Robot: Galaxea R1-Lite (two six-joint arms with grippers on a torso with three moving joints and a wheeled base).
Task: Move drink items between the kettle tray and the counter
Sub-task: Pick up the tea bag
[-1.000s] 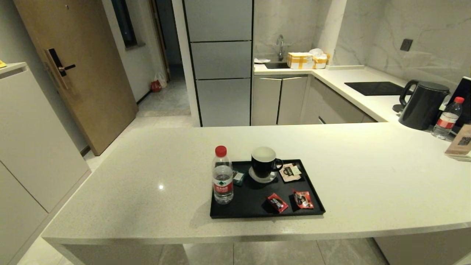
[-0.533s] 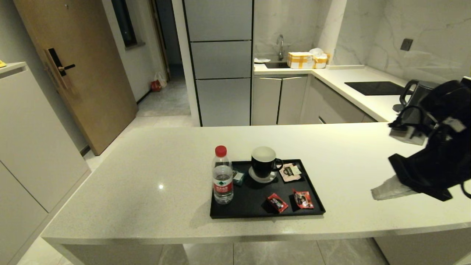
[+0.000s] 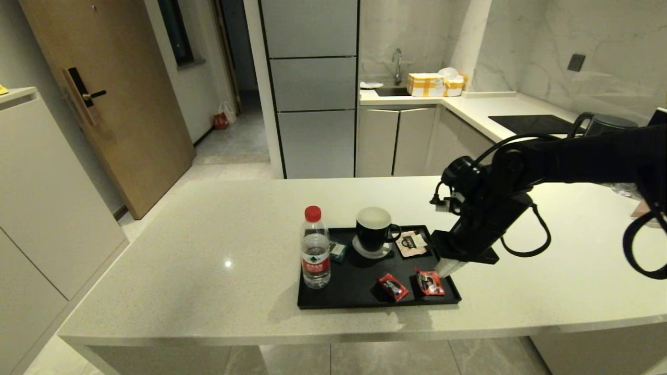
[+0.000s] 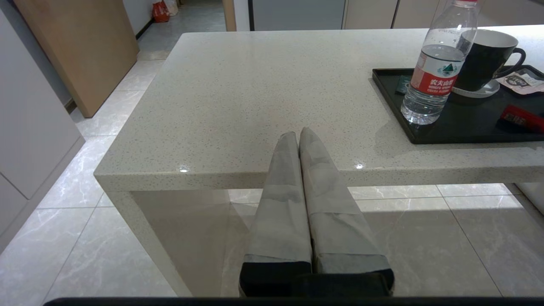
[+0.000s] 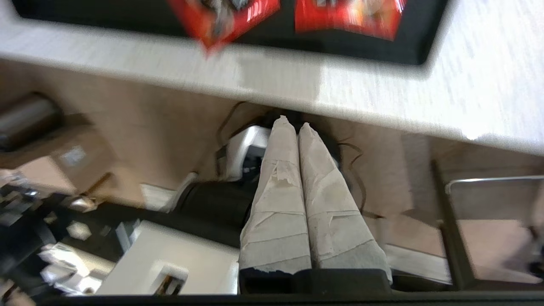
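The right pincer [image 3: 448, 269], fingers pressed together and empty, hangs above the kettle tray's [image 3: 312, 297] right rim, just beside the nearer red sachet [image 3: 429, 282]. It should spread first, then descend squarely over that flat foil.

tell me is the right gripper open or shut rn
Shut. The right gripper has its two taped fingers pressed together with nothing between them, hovering by the red sachets.

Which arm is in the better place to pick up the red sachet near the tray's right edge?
The right. The right gripper, shut, hangs just above the tray's right rim, beside that red sachet. The left gripper is parked in front of the counter edge, far from the tray.
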